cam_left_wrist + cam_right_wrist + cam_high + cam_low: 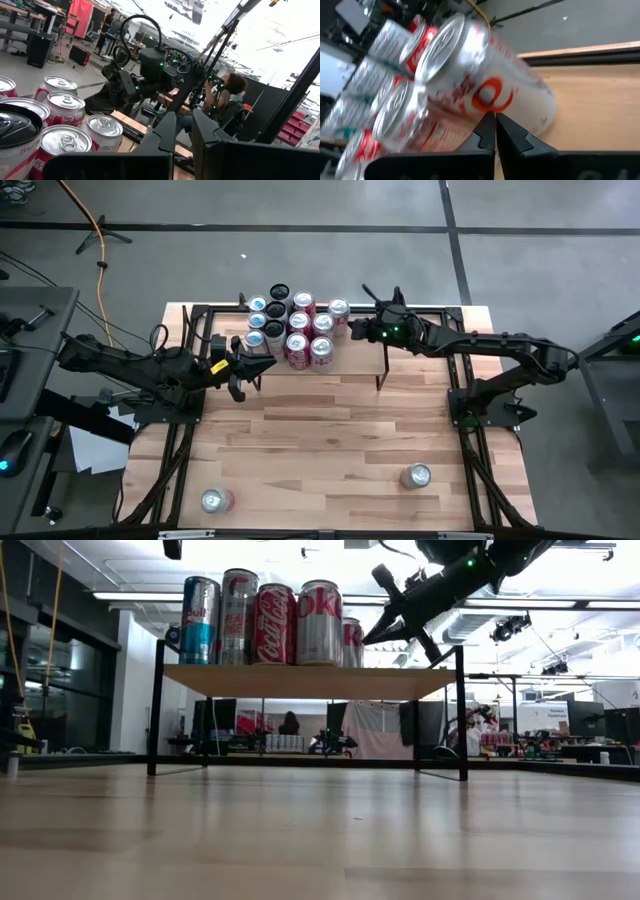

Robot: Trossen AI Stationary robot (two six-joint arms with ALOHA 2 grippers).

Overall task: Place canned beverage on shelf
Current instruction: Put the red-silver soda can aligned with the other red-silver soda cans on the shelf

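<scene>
High view: right gripper (366, 332), shut and empty, sits just at 3 o'clock of the cans (296, 330) on the shelf (355, 358); a sideways sweep would likely topple the nearest.

Left gripper (258, 363), clenched, lies at their 8 o'clock.

Right wrist view: closed fingertips (492, 131) near a silver can (485, 85).

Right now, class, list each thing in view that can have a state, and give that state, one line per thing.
Left gripper: shut, empty, beside the shelf.
Right gripper: shut, empty, over the shelf beside the cluster.
Shelf: loaded at one end, bare at the other.
Cluster of cans: upright on the shelf.
Two loose cans: upright on the tabletop, not yet shelved.
</scene>
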